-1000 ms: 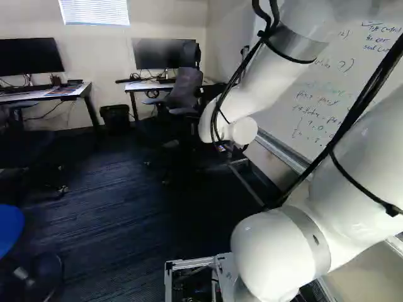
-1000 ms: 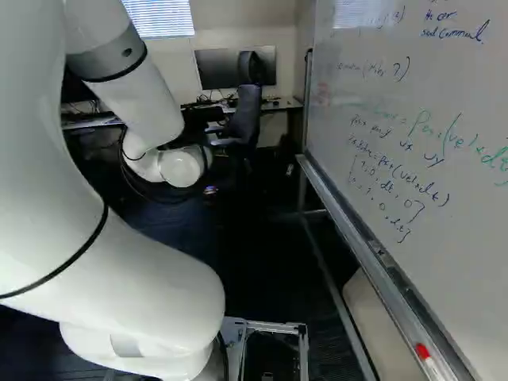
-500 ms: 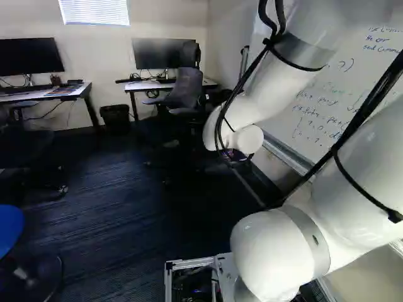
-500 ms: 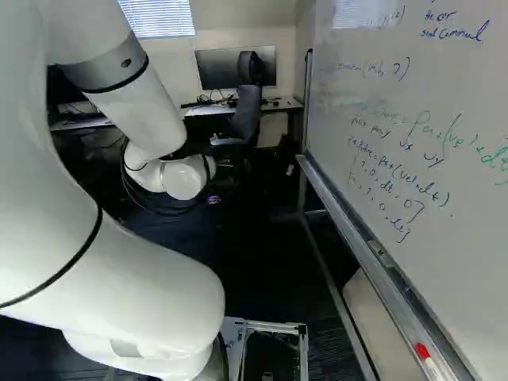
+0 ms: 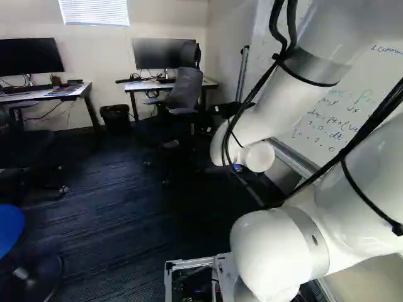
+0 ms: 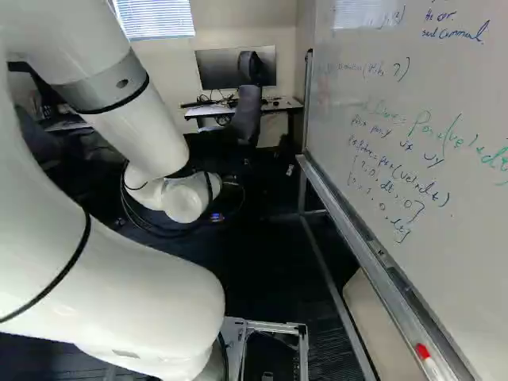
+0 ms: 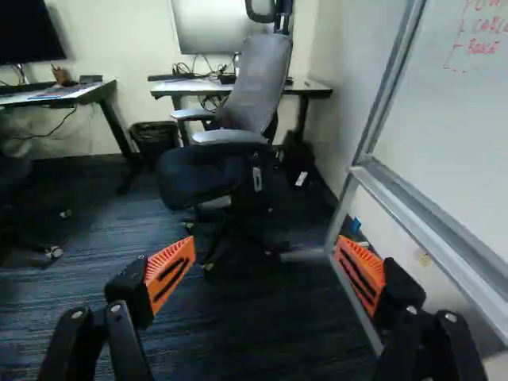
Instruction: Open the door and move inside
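No door or handle shows in any view. In the wrist view my gripper (image 7: pixel 264 266) stands open, its orange pads (image 7: pixel 170 272) wide apart with nothing held between them. Beyond its fingers are dark carpet and an office chair (image 7: pixel 252 87). A whiteboard's metal frame (image 7: pixel 444 214) runs close beside and past one finger. In the base views the arm's white wrist (image 5: pixel 258 156) hides most or all of the gripper, and I cannot make out its fingers there.
The whiteboard (image 6: pixel 429 103) stands along the right, with a tray and a red-capped marker (image 6: pixel 423 351). Desks (image 5: pixel 44 94) with monitors line the far wall beside a black bin (image 5: pixel 116 117). A blue seat (image 5: pixel 9 228) is at the left base view's left edge.
The arm's wrist has shifted right and a little down in both base views, and the upper links have swung with it. The base has not moved; the room stands as before.
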